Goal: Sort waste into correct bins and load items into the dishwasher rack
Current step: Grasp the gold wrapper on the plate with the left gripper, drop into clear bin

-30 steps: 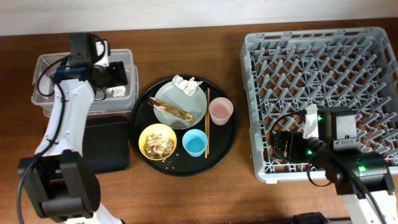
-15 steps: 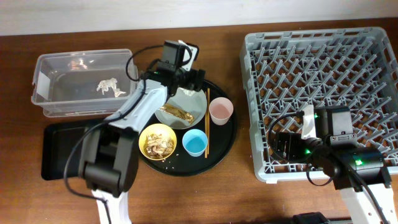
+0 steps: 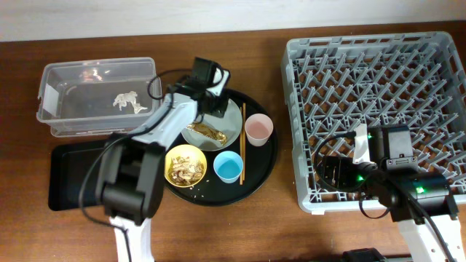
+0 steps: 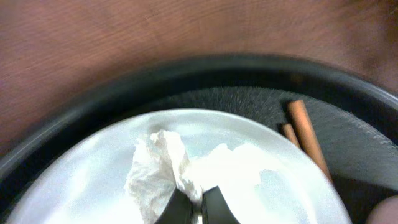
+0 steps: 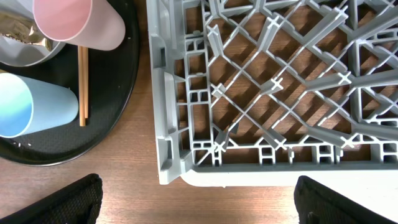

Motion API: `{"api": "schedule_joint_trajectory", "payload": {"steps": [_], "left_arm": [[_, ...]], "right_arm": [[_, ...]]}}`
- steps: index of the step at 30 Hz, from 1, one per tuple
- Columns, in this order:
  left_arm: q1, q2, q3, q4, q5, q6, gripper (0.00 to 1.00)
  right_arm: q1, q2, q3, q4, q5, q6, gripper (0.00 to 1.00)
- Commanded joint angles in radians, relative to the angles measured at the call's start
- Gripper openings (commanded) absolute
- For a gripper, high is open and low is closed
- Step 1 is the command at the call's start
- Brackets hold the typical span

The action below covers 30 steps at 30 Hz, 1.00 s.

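surface (image 3: 218, 225): brown wood | far left: clear box (image 3: 95, 65) with a white label sits on it | just in front of the box: flat black tray (image 3: 73, 182), a rectangle | middle: round black tray (image 3: 218, 193), close to both | right: big grey rack (image 3: 291, 109) with pegs, a little apart from the round tray

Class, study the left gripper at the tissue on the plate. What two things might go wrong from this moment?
1. The left gripper seems to pinch only the near edge of the tissue, so it may slip out or tear on the way to the clear box.
2. The tissue lies in two lumps; one may stay behind on the plate.
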<state>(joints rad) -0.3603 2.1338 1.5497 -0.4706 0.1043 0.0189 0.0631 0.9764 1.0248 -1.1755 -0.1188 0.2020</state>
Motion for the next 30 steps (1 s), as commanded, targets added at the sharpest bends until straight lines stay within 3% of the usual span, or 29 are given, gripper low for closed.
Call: {"api": "schedule_joint_trajectory", "payload": {"steps": [1,3,7,8,9,10,11,13,15,16,20,26,30], "left_arm": [[0.09,-0.254,0.007,-0.08,0.003,0.004,0.0],[0.173,-0.322,0.007,-0.124,0.003,0.003,0.0],[0.403,-0.333,0.005,-0.175,-0.015,-0.212,0.0],[0.432,-0.327,0.005,-0.196,-0.015,-0.213,0.12],[0.444,-0.327,0.005,-0.209,-0.015,-0.213,0.35],[0.45,-0.328,0.005,-0.214,-0.015,-0.213,0.4],[0.451,-0.328,0.005,-0.22,-0.014,-0.213,0.53],[0.451,-0.349,0.005,-0.255,0.024,-0.214,0.62],[0.45,-0.41,0.005,-0.295,0.034,-0.32,0.8],[0.445,-0.431,0.005,-0.322,0.043,-0.393,0.98],[0.34,-0.426,-0.016,-0.385,0.311,-0.449,0.99],[0.049,-0.37,-0.116,-0.37,0.142,-0.665,0.99],[-0.008,-0.283,-0.116,-0.368,0.13,-0.734,0.99]], "right_arm": [[-0.006,-0.003,0.017,-0.003,-0.002,-0.007,0.98],[-0.006,-0.003,0.017,-0.003,-0.002,-0.007,0.98],[-0.006,-0.003,0.017,-0.003,-0.002,-0.007,0.98],[-0.006,-0.003,0.017,-0.003,-0.003,-0.006,0.98],[-0.006,-0.003,0.017,-0.005,-0.005,-0.007,0.98],[-0.006,-0.003,0.017,-0.006,-0.005,-0.007,0.98],[-0.006,-0.003,0.017,-0.009,-0.005,-0.007,0.98],[-0.006,-0.003,0.017,-0.019,-0.005,-0.007,0.98],[-0.006,-0.003,0.017,-0.025,-0.005,-0.007,0.98],[-0.006,-0.003,0.017,-0.025,-0.005,-0.007,0.99],[-0.006,-0.003,0.017,-0.024,-0.005,-0.007,0.98],[-0.006,-0.003,0.017,-0.024,-0.005,-0.007,0.98],[-0.006,-0.003,0.017,-0.024,-0.005,-0.007,0.98]]}}
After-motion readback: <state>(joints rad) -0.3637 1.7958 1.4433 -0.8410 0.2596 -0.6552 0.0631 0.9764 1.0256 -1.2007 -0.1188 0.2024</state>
